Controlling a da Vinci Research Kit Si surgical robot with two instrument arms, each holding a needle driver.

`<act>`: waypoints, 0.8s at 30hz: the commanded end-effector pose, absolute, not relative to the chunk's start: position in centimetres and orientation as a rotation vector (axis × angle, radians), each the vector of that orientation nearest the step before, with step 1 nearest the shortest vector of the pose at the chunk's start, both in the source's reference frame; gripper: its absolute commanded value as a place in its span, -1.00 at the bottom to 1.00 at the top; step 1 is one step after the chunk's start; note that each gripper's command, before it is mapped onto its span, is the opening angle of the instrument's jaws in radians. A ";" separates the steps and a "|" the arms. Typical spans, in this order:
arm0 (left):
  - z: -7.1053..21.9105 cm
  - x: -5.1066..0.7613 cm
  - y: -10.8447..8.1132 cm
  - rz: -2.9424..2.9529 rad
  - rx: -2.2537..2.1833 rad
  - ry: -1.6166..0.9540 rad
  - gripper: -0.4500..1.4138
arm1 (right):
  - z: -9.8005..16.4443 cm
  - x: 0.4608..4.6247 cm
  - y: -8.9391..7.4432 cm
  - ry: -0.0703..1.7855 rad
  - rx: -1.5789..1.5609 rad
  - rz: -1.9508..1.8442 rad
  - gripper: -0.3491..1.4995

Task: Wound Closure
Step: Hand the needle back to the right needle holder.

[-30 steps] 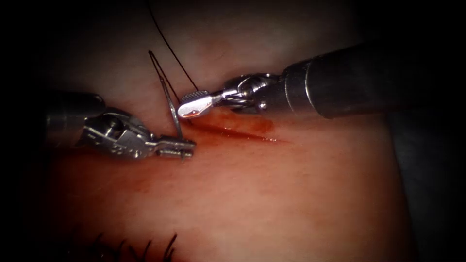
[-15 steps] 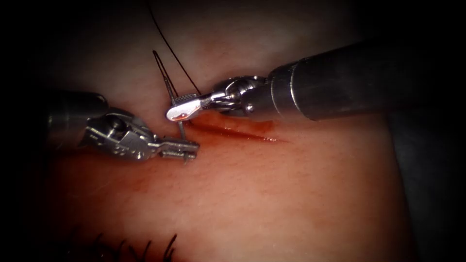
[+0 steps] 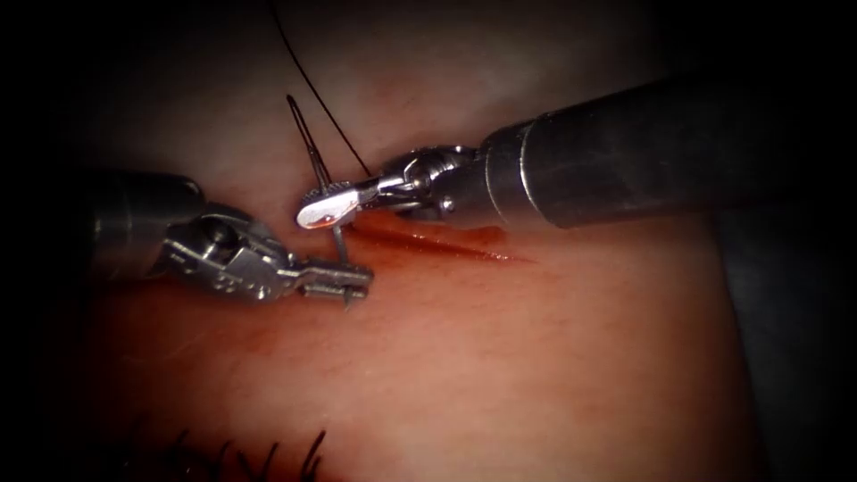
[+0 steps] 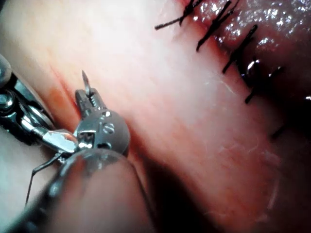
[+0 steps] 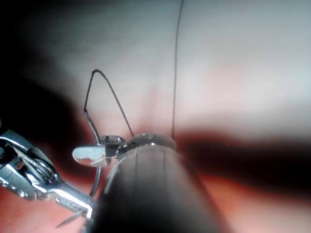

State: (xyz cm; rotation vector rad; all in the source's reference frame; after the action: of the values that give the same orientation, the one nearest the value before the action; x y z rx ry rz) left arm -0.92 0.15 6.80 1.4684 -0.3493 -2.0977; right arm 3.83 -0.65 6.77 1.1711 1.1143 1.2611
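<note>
**Needle held between two end effectors at the left end of the cut**

The left end effector [image 3: 344,284] is clamped on the needle [image 3: 337,239] near its pointed end; in the left wrist view the tip pokes out just past the jaws [image 4: 85,82]. The needle stands upright above the tissue [image 3: 500,357], free of it, and rises from the left jaws toward the right end effector [image 3: 320,207]. The right jaws lie across the needle higher along its curve, at or just beside it. I cannot tell whether they are apart or together, or whether they grip it.

Thread [image 3: 312,89] leaves the needle's upper end, bends in a sharp loop above the right jaws, and runs up and away over the tissue.

The cut [image 3: 446,243], wet with red fluid [image 3: 473,234], extends to the right from below the right jaws. Cut thread ends [image 3: 308,451] of earlier stitches stick up well below the tools.
</note>
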 end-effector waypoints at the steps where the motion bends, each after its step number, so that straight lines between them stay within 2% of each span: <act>1: 6.9 -0.98 0.2 -2.096 1.465 -0.346 -1.00 | 6.8 3.90 -0.6 1.113 1.171 1.259 -0.60; 2: 6.9 -0.98 0.1 -2.096 1.463 -0.343 -1.00 | 6.8 3.89 -0.6 1.110 1.171 1.258 -0.92; 3: 6.9 -0.98 0.1 -2.095 1.463 -0.343 -1.00 | 6.8 3.89 -0.6 1.104 1.168 1.260 -1.00; 11: 6.9 -0.95 0.1 -2.087 1.456 -0.337 -1.00 | 6.9 3.80 -0.6 1.034 1.148 1.335 -1.00; 12: 6.9 -0.95 0.1 -2.080 1.457 -0.340 -0.64 | 6.9 3.78 -0.6 1.033 1.137 1.345 -1.00; 13: 6.9 -0.94 0.1 -2.088 1.471 -0.325 -0.14 | 6.9 3.77 -0.6 1.030 1.131 1.349 -1.00; 14: 6.9 -0.93 0.2 -2.123 1.495 -0.290 0.14 | 6.9 3.75 -0.6 1.035 1.129 1.354 -1.00; 15: 6.8 -0.93 0.2 -2.136 1.504 -0.276 0.24 | 6.9 3.74 -0.6 1.038 1.126 1.357 -1.00; 19: 6.8 -0.86 0.2 -2.199 1.586 -0.197 0.48 | 6.9 3.70 -0.5 1.055 1.103 1.385 -1.00; 21: 6.8 -0.78 0.2 -2.215 1.628 -0.164 0.50 | 6.9 3.65 -0.5 1.072 1.062 1.413 -1.00; 24: 6.7 -0.66 0.2 -2.240 1.670 -0.128 0.41 | 6.9 3.60 -0.5 1.089 1.024 1.433 -1.00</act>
State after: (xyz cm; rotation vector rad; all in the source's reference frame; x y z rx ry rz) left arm -0.57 0.24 6.65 1.6820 -0.1175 -2.2462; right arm 3.54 -0.47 6.86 1.0153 1.0894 1.4396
